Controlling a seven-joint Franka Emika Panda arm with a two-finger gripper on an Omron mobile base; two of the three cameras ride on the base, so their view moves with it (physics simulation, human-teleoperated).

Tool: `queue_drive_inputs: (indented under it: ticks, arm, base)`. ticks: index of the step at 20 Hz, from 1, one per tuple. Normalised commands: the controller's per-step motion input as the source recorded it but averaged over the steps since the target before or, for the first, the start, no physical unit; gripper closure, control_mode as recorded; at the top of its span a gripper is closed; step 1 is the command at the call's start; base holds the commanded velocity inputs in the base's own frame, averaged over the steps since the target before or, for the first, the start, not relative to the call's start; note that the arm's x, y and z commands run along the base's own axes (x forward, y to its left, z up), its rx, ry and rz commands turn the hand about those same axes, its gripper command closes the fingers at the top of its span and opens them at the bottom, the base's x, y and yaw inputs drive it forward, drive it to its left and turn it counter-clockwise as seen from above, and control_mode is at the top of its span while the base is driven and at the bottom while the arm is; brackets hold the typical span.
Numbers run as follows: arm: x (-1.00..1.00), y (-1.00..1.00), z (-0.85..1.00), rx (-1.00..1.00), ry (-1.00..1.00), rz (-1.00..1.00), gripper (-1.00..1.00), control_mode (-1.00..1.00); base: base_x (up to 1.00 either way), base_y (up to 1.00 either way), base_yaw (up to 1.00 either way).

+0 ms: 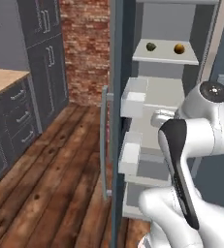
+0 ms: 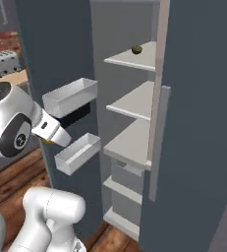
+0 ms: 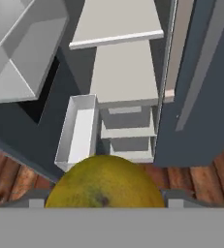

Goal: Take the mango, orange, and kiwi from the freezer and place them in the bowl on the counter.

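Mango point(image 3: 105, 181) between pincer point(image 3: 104, 196) tips (orientation unclear)

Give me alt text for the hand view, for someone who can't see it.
A golden-yellow mango sits close against the camera at the bottom, held between the gripper fingers. Beyond it stands the open freezer, with pale grey shelves stacked inside and white drawers on its door, above a brown wooden floor.
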Motion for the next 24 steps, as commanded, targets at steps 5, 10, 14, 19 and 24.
queue_drive_inputs:
  ticks: [5, 10, 14, 19, 24]
  arm:
    - [0.00, 0.00, 0.00, 0.00, 0.00, 0.00, 1.00, 1.00]
    - [0.00, 0.00, 0.00, 0.00, 0.00, 0.00, 1.00, 1.00]
    - [0.00, 0.00, 0.00, 0.00, 0.00, 0.00, 1.00, 1.00]
    - [0.00, 0.00, 0.00, 0.00, 0.00, 0.00, 1.00, 1.00]
    - [0.00, 0.00, 0.00, 0.00, 0.00, 0.00, 1.00, 1.00]
  base:
    - [-0.48, -0.01, 0.76]
    - [-0.09, 0.00, 0.88]
    - [0.00, 0.21, 0.91]
    - [-0.01, 0.43, 0.86]
    - [-0.01, 0.41, 0.87]
